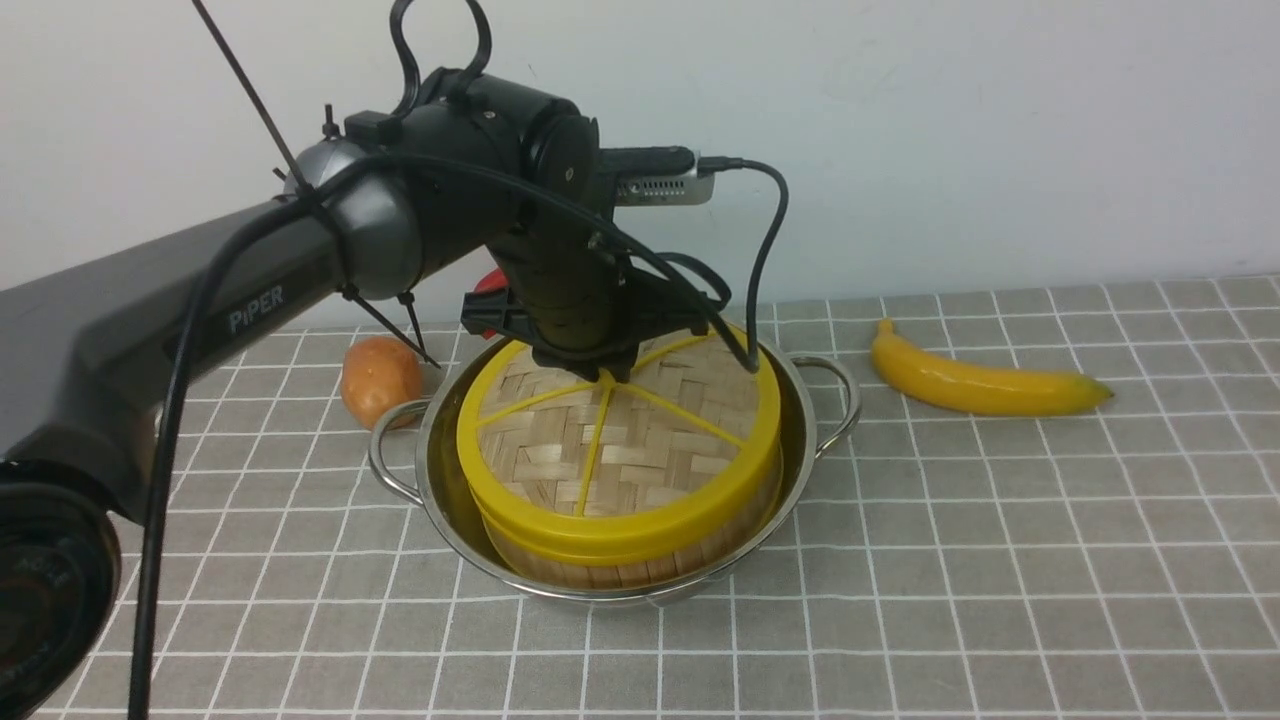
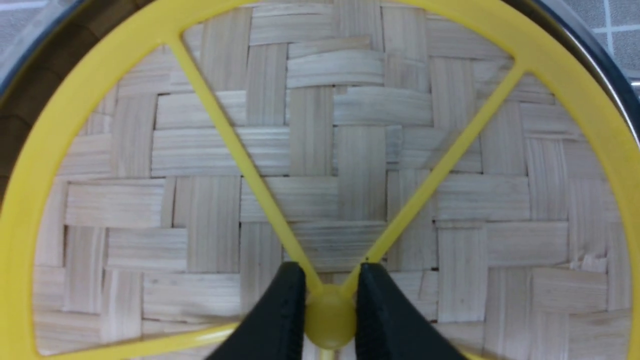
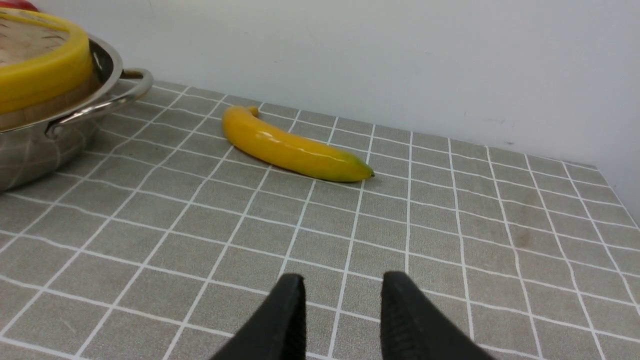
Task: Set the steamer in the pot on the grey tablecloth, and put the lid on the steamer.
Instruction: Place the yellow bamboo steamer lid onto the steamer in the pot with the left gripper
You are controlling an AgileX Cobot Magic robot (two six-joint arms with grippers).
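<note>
The shiny steel pot (image 1: 806,425) stands on the grey tablecloth (image 1: 950,560). Inside it sits the bamboo steamer (image 1: 640,568), its slat wall showing below the lid (image 1: 620,450). The woven, yellow-rimmed lid lies on top of the steamer. My left gripper (image 1: 607,375) reaches down over the lid's middle. In the left wrist view the left gripper (image 2: 330,280) is shut on the lid's yellow hub (image 2: 329,320), where the spokes meet. My right gripper (image 3: 342,285) is open with nothing in it, low over bare tablecloth (image 3: 450,225), to the right of the pot (image 3: 30,150).
A yellow banana (image 1: 985,385) lies on the cloth right of the pot, between the pot and my right gripper's side. A round orange fruit (image 1: 381,380) sits by the pot's left handle. Something red (image 1: 490,285) peeks out behind the left arm. A white wall closes the back.
</note>
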